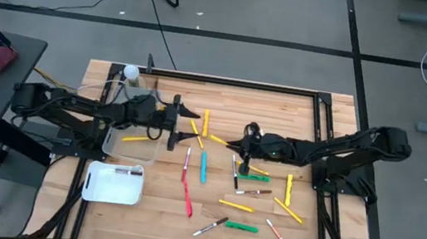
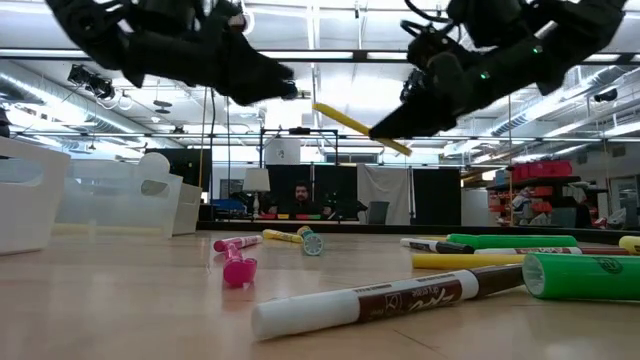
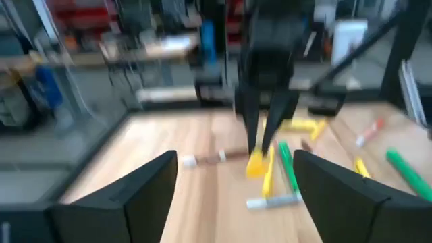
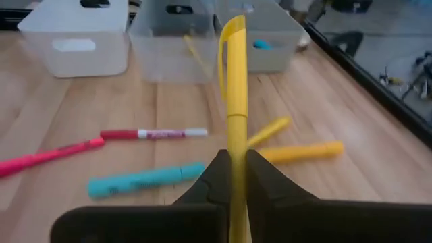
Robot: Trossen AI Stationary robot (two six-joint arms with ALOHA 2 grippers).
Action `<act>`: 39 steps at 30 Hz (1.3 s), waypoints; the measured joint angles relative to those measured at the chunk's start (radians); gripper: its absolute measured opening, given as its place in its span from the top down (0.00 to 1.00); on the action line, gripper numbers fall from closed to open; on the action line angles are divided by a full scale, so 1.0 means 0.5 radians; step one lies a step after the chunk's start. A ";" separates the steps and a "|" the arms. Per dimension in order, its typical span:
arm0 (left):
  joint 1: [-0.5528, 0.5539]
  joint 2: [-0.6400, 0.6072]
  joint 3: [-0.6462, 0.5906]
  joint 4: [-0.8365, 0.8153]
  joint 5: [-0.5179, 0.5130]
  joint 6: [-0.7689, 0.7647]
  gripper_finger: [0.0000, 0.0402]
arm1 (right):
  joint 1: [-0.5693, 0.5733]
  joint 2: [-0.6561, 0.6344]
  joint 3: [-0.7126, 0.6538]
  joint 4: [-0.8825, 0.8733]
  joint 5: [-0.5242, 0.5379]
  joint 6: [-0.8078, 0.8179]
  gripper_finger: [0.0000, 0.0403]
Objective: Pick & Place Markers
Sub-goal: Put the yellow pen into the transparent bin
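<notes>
Nearest the low camera lies a brown-and-white marker [image 2: 385, 297]. Above mid-table, the right gripper [image 1: 231, 145] clenches a yellow marker [image 4: 235, 101], facing the left gripper [image 1: 192, 127], fingers spread and empty. Other markers [image 1: 242, 227] scatter right; clear bins [image 1: 130, 146] sit left, open wood between.

Bare wood [image 1: 160, 204] btwn bins [image 1: 133, 146] & markers [image 1: 203, 167].

One table [image 1: 158, 212] carried three bins: one white bin [image 1: 108, 187] and two clear bins [image 1: 121, 150]. Across it lay about eight yellow markers [image 1: 205, 123], two green markers [image 1: 241, 226], one light blue marker [image 1: 203, 167], three red markers [image 1: 188, 201] and four white or brown dark-ended markers [image 1: 253, 192]. Two hands were there, left hand [image 1: 189, 125] and right hand [image 1: 231, 145].
</notes>
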 joint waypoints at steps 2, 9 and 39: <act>0.000 0.085 0.088 -0.186 0.002 -0.004 0.25 | 0.008 0.062 0.073 0.003 -0.001 -0.056 0.96; 0.000 0.304 0.296 -0.387 0.260 -0.003 0.28 | 0.005 0.133 0.238 -0.170 0.007 -0.172 0.96; -0.017 0.008 0.319 -0.921 0.204 -0.024 0.85 | 0.012 0.121 0.243 0.139 -0.023 -0.098 0.76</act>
